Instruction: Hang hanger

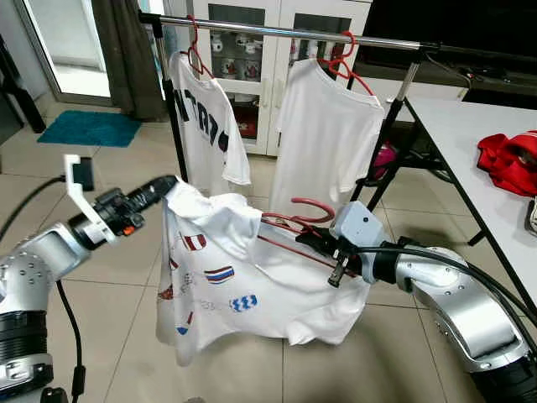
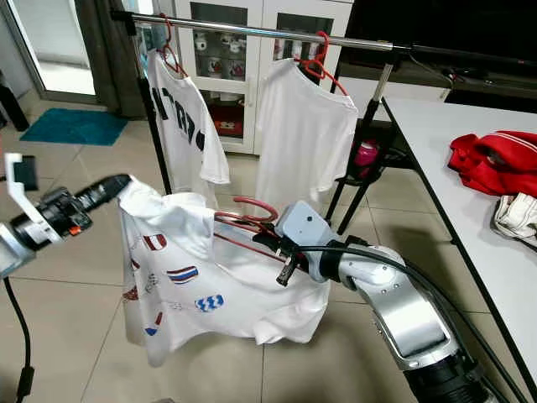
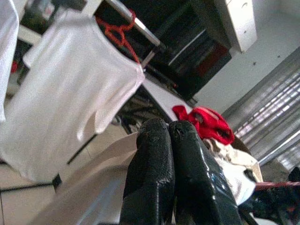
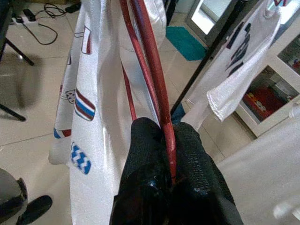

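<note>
Beige floor tiles (image 1: 109, 336) surround a clothes rail (image 1: 252, 29); my right pincer (image 4: 161, 140) clamps the red hanger (image 1: 306, 220), left pincer (image 3: 168, 154) pinches its flag-printed shirt (image 1: 226, 277); a white counter (image 1: 470, 143) stands alongside.

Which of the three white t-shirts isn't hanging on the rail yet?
The flag-printed t-shirt, held low between the left gripper at its shoulder and the right gripper clamping its red hanger. The other two hang from the rail.
</note>
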`<state>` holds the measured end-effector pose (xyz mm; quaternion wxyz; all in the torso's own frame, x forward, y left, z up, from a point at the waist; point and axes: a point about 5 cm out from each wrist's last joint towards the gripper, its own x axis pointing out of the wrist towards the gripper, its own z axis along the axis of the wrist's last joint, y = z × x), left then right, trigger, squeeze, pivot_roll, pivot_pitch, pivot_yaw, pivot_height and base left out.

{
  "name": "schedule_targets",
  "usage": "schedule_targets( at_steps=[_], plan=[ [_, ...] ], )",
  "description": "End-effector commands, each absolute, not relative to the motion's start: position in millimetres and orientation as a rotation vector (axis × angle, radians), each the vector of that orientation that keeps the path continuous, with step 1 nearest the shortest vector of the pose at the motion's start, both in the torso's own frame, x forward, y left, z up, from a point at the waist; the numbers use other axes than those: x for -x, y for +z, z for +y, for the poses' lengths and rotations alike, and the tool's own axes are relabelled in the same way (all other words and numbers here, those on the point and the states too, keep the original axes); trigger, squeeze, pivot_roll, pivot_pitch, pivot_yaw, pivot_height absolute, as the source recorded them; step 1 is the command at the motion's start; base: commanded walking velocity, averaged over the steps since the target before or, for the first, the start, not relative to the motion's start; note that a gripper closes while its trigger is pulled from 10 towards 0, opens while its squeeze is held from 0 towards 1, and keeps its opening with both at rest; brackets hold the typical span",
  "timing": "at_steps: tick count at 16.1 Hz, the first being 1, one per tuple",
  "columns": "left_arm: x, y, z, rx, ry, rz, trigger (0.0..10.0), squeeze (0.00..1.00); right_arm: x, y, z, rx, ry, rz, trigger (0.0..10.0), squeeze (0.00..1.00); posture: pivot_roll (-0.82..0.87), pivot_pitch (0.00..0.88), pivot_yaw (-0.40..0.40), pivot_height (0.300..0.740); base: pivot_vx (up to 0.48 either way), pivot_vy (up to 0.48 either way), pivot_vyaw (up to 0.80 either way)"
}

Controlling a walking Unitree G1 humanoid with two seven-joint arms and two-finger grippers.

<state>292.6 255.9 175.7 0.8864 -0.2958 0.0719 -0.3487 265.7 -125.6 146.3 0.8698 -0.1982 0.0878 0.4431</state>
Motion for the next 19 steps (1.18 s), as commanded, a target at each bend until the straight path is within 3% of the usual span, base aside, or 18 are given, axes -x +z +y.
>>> schedule_targets(
  at_steps=[1, 7, 12, 15, 19],
  plan=[
    [-292, 190, 260, 0.595, -0.726, 0.062, 0.0, 0.0, -270, 144, -134, 0.422, 0.859, 0.212, 10.0, 0.0, -0.16, 0.0, -0.025, 0.74, 0.0, 0.0, 0.0],
    [-286, 221, 282, 0.583, -0.681, -0.142, 0.0, 0.0, -274, 138, -141, 0.402, 0.802, 0.249, 10.0, 0.0, -0.15, 0.0, -0.029, 0.74, 0.0, 0.0, 0.0],
    [-288, 200, 304, 0.525, -0.412, -0.122, 0.0, 0.0, -273, 144, -140, 0.361, 0.82, 0.213, 10.0, 0.0, -0.15, 0.0, -0.028, 0.74, 0.0, 0.0, 0.0],
    [-294, 186, 327, 0.467, -0.129, -0.128, 0.0, 0.0, -274, 145, -139, 0.353, 0.817, 0.202, 10.0, 0.0, -0.14, 0.0, -0.028, 0.74, 0.0, 0.0, 0.0],
    [-300, 184, 337, 0.461, 0.01, -0.166, 0.0, 0.0, -272, 146, -138, 0.349, 0.829, 0.192, 10.0, 0.0, -0.15, 0.0, -0.026, 0.74, 0.0, 0.0, 0.0]
  ],
)
